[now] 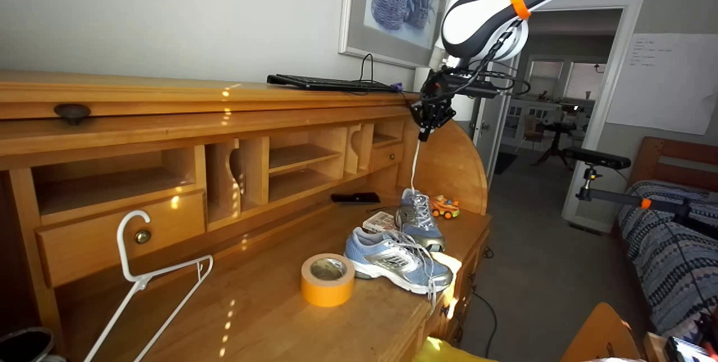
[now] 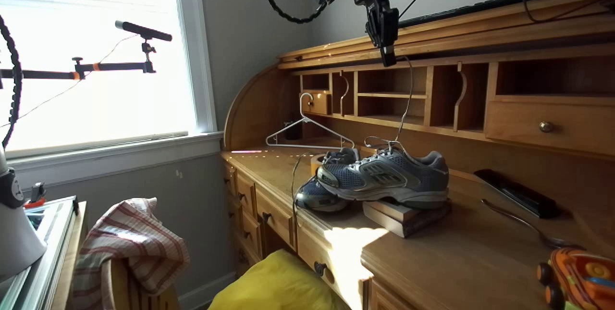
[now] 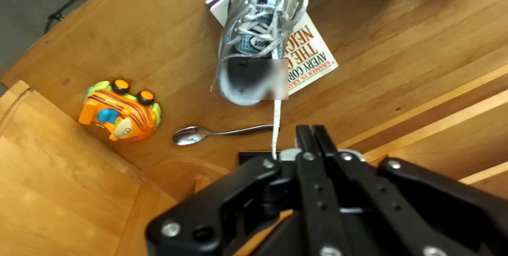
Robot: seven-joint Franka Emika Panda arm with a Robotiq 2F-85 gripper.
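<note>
My gripper (image 1: 423, 136) is above the desk, with its fingertips pointing down in both exterior views (image 2: 389, 61). Its fingers are closed together in the wrist view (image 3: 311, 129). A white shoelace (image 1: 415, 165) runs up from a blue-grey sneaker (image 1: 422, 221) to the fingers; it also shows in both other views (image 2: 408, 98) (image 3: 276, 117). The gripped end is hidden behind the fingers. That sneaker rests on books (image 2: 394, 218), and its laces are loosely looped. A matching sneaker (image 1: 398, 264) lies beside it, laces hanging over the desk edge.
A tape roll (image 1: 327, 292) and white hanger (image 1: 140, 282) stand on the desk (image 1: 269, 300). An orange toy car (image 3: 123, 113), spoon (image 3: 190, 135) and black flat object (image 2: 516, 192) are near the sneaker. Cubbyholes line the back; a keyboard (image 1: 336, 82) lies on top.
</note>
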